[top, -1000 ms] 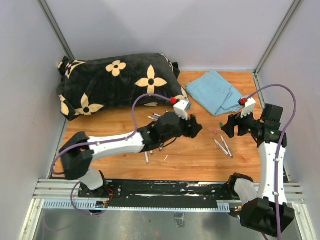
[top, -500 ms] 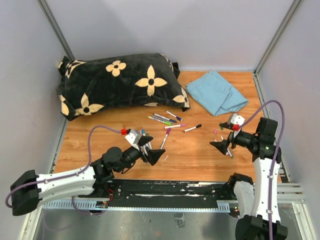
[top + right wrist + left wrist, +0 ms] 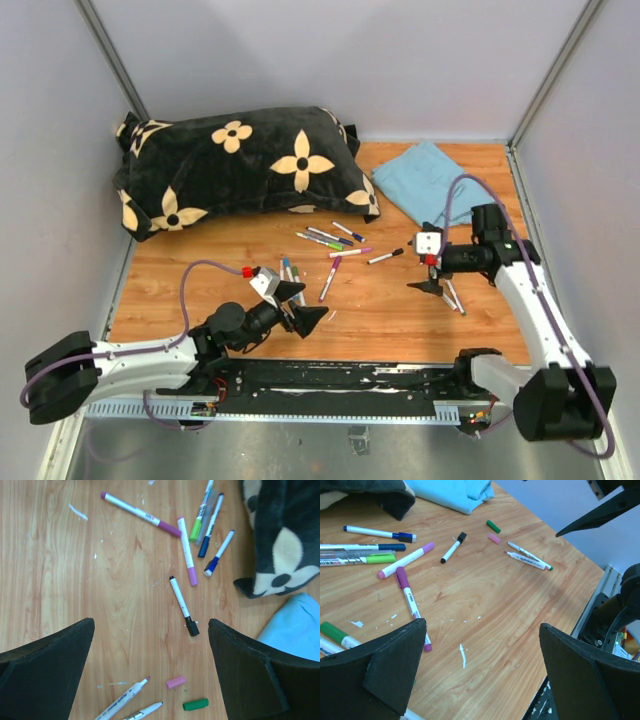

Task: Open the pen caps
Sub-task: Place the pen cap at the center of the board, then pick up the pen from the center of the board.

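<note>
- The left gripper (image 3: 482, 625) has matte black, wedge-shaped fingers spread wide and holding nothing, above the grained wooden table (image 3: 520, 610), which is flecked with white scraps.
- The right gripper (image 3: 150, 627) also has its jaws wide and empty.
- Of the pen caps, two lie loose as short cylinders: a green cap (image 3: 195, 704) and a pink cap (image 3: 175, 682), near two uncapped pens (image 3: 125, 697).
- Other caps, in purple, lilac, lime, blue and black, sit on slim white-barrelled pens (image 3: 180, 597) fanned out mid-table.
- A plush black pillow (image 3: 235, 170) with cream flowers and a crumpled blue cloth (image 3: 430, 185) lie at the far side.
- The print on the barrels is too small to read.
- Pens near the left fingers are partly hidden beneath them.
</note>
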Action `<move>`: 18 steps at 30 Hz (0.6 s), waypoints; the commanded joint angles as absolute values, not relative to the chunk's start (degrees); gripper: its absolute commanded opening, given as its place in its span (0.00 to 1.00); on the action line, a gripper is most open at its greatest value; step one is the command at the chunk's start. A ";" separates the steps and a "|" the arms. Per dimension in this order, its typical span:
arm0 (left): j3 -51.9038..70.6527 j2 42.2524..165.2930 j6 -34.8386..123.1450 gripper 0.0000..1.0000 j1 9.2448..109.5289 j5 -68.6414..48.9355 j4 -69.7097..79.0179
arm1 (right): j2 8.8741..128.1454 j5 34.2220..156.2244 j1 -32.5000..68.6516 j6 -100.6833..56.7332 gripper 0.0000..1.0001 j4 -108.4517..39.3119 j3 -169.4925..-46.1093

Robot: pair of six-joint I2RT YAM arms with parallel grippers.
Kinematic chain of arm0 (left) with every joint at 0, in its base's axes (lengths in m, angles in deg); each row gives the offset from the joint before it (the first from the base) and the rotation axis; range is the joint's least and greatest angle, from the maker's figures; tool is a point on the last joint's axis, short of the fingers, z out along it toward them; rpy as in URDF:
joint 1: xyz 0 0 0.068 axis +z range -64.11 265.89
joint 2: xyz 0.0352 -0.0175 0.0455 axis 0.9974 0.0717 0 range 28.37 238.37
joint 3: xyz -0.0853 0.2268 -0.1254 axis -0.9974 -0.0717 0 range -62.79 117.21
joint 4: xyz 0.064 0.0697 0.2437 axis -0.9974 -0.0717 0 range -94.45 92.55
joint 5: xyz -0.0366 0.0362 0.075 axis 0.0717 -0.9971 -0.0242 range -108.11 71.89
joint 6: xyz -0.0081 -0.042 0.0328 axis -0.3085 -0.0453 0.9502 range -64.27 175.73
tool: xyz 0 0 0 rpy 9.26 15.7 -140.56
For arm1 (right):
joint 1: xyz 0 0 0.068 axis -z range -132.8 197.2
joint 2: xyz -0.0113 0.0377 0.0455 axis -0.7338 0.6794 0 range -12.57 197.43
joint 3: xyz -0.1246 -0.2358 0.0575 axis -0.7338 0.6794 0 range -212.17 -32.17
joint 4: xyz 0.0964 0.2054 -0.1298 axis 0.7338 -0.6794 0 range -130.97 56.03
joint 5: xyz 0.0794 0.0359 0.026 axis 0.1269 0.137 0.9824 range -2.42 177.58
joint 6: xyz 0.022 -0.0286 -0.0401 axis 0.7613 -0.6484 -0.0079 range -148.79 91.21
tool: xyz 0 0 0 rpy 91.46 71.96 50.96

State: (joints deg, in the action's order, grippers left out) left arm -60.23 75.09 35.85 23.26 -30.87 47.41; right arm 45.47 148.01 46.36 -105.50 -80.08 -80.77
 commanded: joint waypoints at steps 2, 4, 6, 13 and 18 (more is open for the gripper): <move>-59.67 76.84 33.85 0.99 23.63 -32.80 53.26 | 55.81 135.65 39.32 -111.13 0.98 -78.82 -85.99; -60.18 76.97 33.16 0.99 23.61 -33.78 53.68 | 60.38 135.62 38.54 -112.41 0.98 -78.26 -88.11; -60.60 76.61 32.93 0.99 23.61 -34.15 53.70 | 65.17 134.61 37.18 -114.29 0.98 -77.88 -90.26; -62.84 73.75 31.56 0.98 23.64 -35.98 54.42 | 82.06 123.26 31.62 -114.51 0.86 -81.06 -100.66; -62.89 73.81 31.37 0.98 23.61 -36.07 54.63 | 90.13 119.07 29.86 -110.73 0.75 -81.87 -107.02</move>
State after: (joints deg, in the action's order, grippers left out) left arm -62.28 74.21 31.88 23.26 -34.58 52.02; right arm 86.52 124.23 31.32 -112.64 -79.03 -102.99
